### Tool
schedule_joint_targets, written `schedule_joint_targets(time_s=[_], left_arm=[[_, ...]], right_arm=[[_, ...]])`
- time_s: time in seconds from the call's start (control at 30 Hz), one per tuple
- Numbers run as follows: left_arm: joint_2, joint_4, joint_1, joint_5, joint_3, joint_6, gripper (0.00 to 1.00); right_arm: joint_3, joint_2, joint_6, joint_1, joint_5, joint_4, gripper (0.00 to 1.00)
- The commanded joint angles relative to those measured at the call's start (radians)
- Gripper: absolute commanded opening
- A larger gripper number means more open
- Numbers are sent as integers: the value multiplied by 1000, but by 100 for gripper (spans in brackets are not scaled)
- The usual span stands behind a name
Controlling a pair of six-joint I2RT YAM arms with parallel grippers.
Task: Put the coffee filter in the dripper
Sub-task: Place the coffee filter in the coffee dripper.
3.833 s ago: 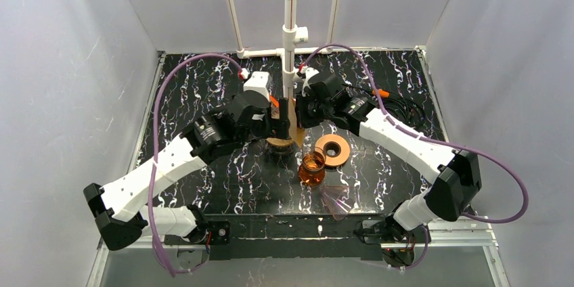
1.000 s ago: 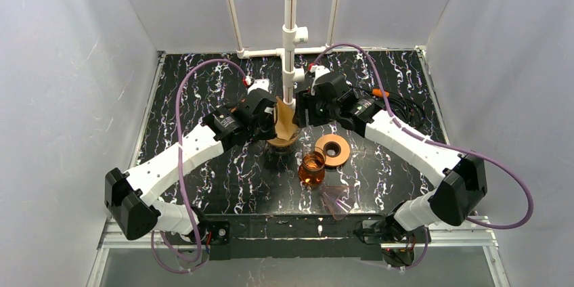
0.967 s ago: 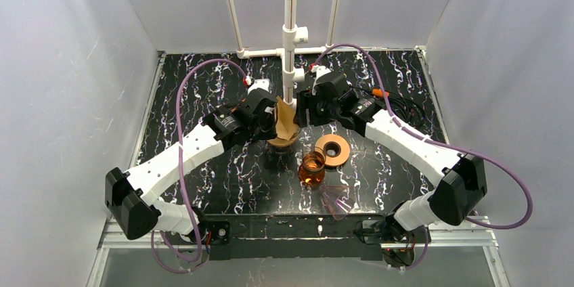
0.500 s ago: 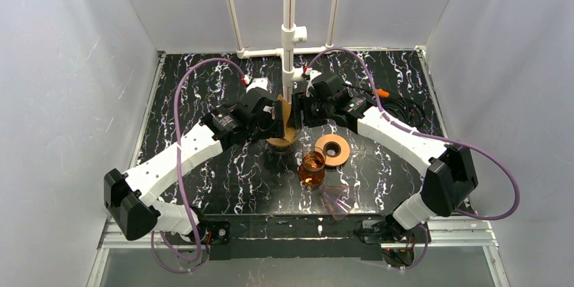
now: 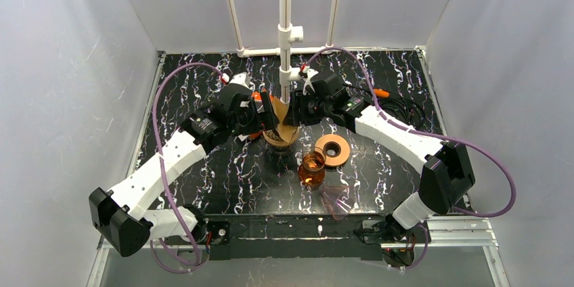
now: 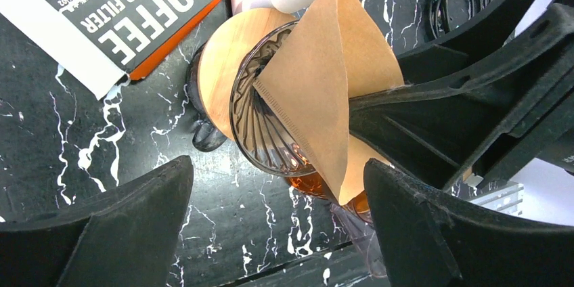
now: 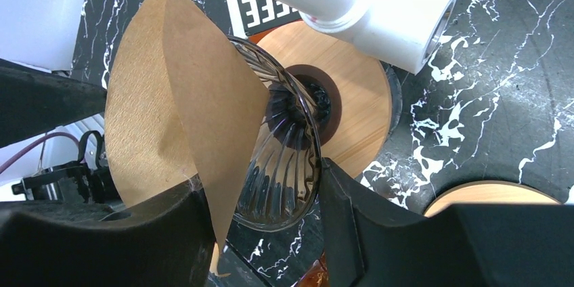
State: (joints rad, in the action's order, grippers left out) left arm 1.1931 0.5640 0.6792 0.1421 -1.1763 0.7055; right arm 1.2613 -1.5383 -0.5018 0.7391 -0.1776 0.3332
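Note:
The brown paper coffee filter (image 5: 280,112) stands folded flat and tilted, its tip down inside the ribbed glass dripper (image 5: 284,138) on a wooden collar. In the left wrist view the filter (image 6: 325,77) leans over the dripper's (image 6: 260,124) right rim. My left gripper (image 5: 262,116) is just left of it, open wide (image 6: 274,185), with nothing held. My right gripper (image 5: 298,114) reaches in from the right, open; the filter (image 7: 176,84) lies against one finger (image 7: 156,226) and the dripper's rim (image 7: 291,158) against the other.
A white PVC post (image 5: 285,30) rises right behind the dripper. A wooden ring (image 5: 332,149) and an amber glass jar (image 5: 312,167) sit in front to the right. A coffee filter box (image 6: 128,3) lies behind. Black cables (image 5: 399,104) are coiled at the right.
My left gripper has stayed open and moved lower. The right gripper's jaws have opened around the filter and the dripper's rim.

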Motion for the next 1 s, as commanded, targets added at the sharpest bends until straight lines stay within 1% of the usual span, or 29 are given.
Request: schedule_joint_targets(time_s=[0.0, 0.07, 0.23, 0.3, 0.43, 0.6, 0.7, 0.8, 0.9, 0.97], left_arm=[[-5, -9, -36, -64, 16, 20, 95], [1, -13, -49, -74, 25, 29, 95], [2, -90, -85, -141, 70, 61, 95], [3, -108, -88, -181, 73, 64, 96], [-6, -132, -90, -198, 72, 58, 98], [2, -132, -90, -194, 59, 51, 98], [37, -103, -90, -183, 31, 45, 98], [93, -30, -89, -129, -31, 22, 98], [129, 22, -85, -88, -66, -1, 98], [145, 28, -84, -78, -75, -12, 94]], right_arm=[[25, -8, -8, 3, -37, -40, 57], [17, -2, -10, 2, -29, -40, 57], [12, 5, -10, 3, -14, -40, 50], [13, 5, -9, 3, -17, -41, 50], [18, -2, -8, 3, -17, -41, 50], [11, -3, -7, 3, -13, -42, 55], [10, -5, -6, 3, -14, -43, 62], [10, -4, -5, 3, -10, -43, 70], [9, -3, 0, 3, -6, -43, 75], [8, -5, 1, 3, -5, -43, 76]])
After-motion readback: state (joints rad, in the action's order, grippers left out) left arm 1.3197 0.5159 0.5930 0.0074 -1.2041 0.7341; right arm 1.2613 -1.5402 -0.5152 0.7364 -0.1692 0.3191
